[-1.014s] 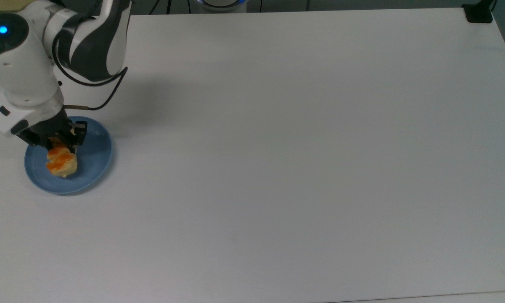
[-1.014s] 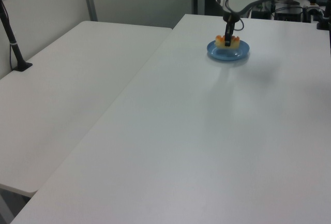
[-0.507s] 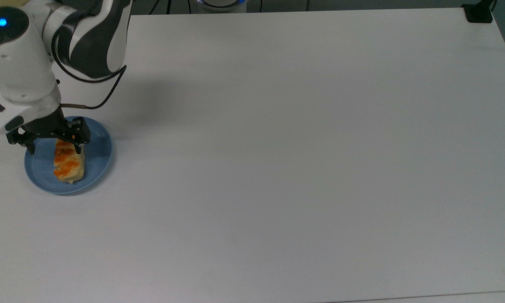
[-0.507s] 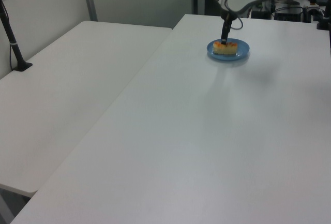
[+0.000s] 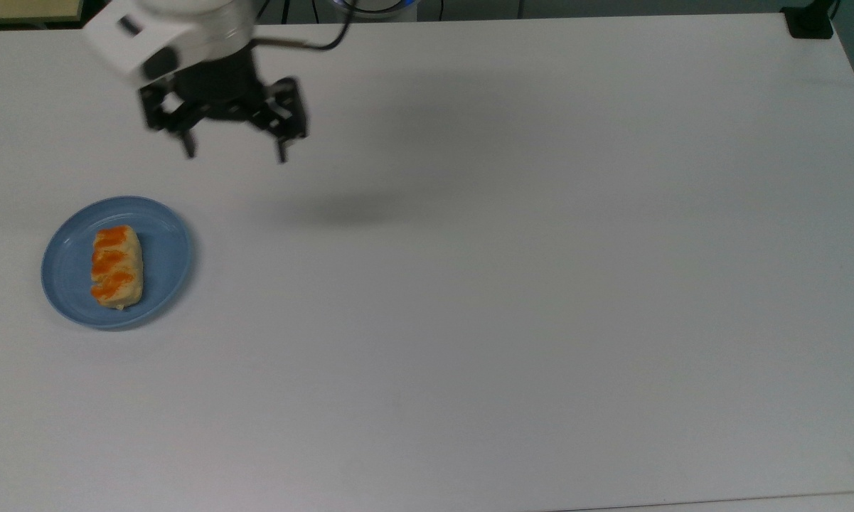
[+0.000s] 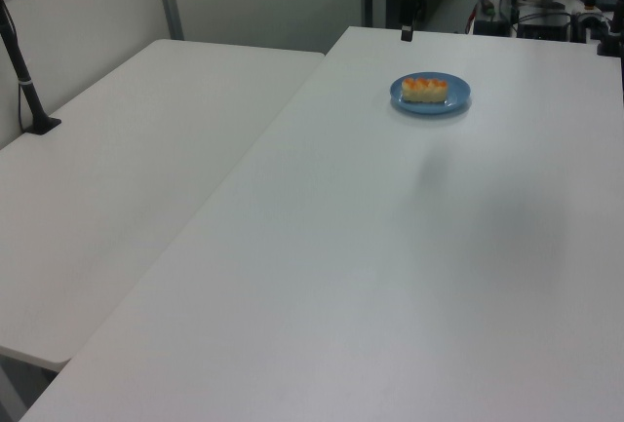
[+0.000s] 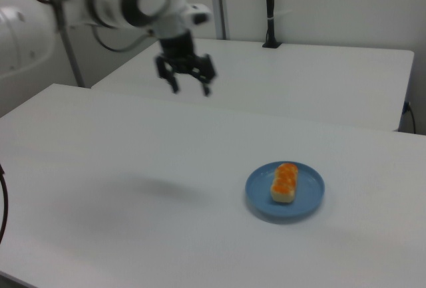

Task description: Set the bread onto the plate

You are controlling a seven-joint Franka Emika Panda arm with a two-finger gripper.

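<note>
The bread (image 5: 117,266), a pale-yellow roll with orange glazed patches, lies flat on the light-blue plate (image 5: 162,264) near the top view's left edge. Both also show in the left view, bread (image 6: 425,89) on plate (image 6: 458,95), and in the right view, bread (image 7: 284,181) on plate (image 7: 309,193). My gripper (image 5: 235,151) hangs open and empty high above the table, well away from the plate toward the top view's upper middle; its spread fingers (image 7: 174,87) also show in the right view with nothing between them.
The white table (image 5: 512,284) stretches wide to the top view's right. A black clamp (image 5: 809,21) sits at its far right corner. A second white table (image 6: 127,169) adjoins on the left view's left, with a black post (image 6: 24,81) on it.
The gripper let go of the bread, which now lies flat on the plate. The arm then rose and swung away from the plate toward the top view's upper middle.
</note>
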